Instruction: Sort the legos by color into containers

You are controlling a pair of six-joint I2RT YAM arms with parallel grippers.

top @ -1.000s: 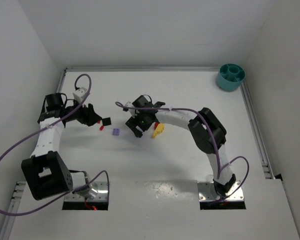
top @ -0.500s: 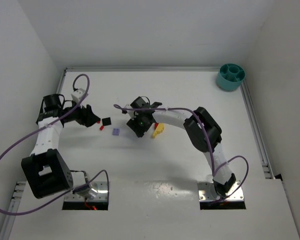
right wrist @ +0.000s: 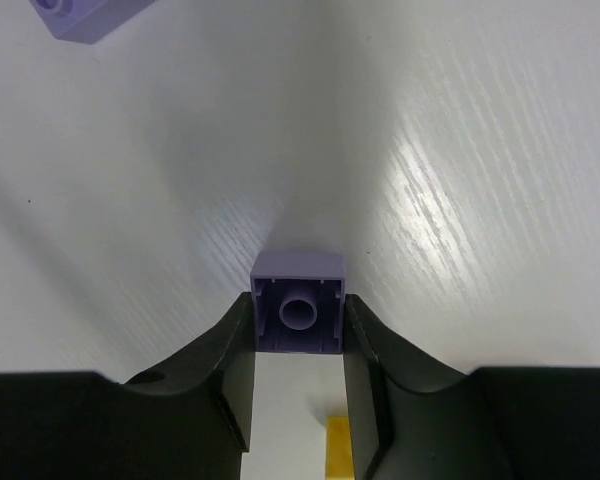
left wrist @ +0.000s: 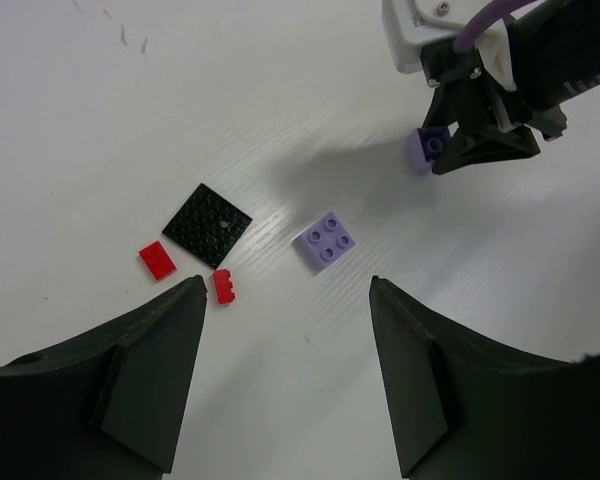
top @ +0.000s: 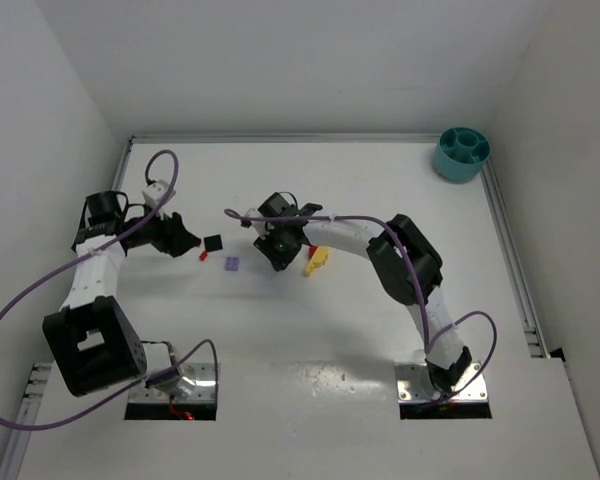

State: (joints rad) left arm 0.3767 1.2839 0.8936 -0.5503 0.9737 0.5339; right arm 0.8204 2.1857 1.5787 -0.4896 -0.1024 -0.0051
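Sort, step in hand: pick-up of one purple piece.

Nearest the arm bases, mid-table: the right gripper [right wrist: 298, 325] is clamped on a purple brick [right wrist: 298, 300], one finger on each side, hollow underside facing the wrist camera. The brick sits low over the table [top: 310, 330]; whether it touches I cannot tell. A yellow brick [top: 317, 260] lies just beside that gripper, on the side toward its own arm.

To the left: the left gripper [left wrist: 283, 290] hovers with its fingers spread apart, nothing between them. Below it lie a second purple brick [left wrist: 326, 241], a black plate [left wrist: 209, 224], a small red brick [left wrist: 223, 286] just beside the plate's corner, and a flat red piece [left wrist: 157, 260] close by. All are loose on the table, none yet sorted.

Far right corner: the teal divided bowl [top: 461, 152], well apart from every brick. Overhead its compartments show only teal, with no brick made out in any, though the view is small.

Judgement: early in the task. The next move calls for a lift clear of the yellow brick, then a long carry to the far right corner and a release over one compartment, which would become purple's. The risk I see is the tiny brick slipping or bouncing into a neighbouring compartment.
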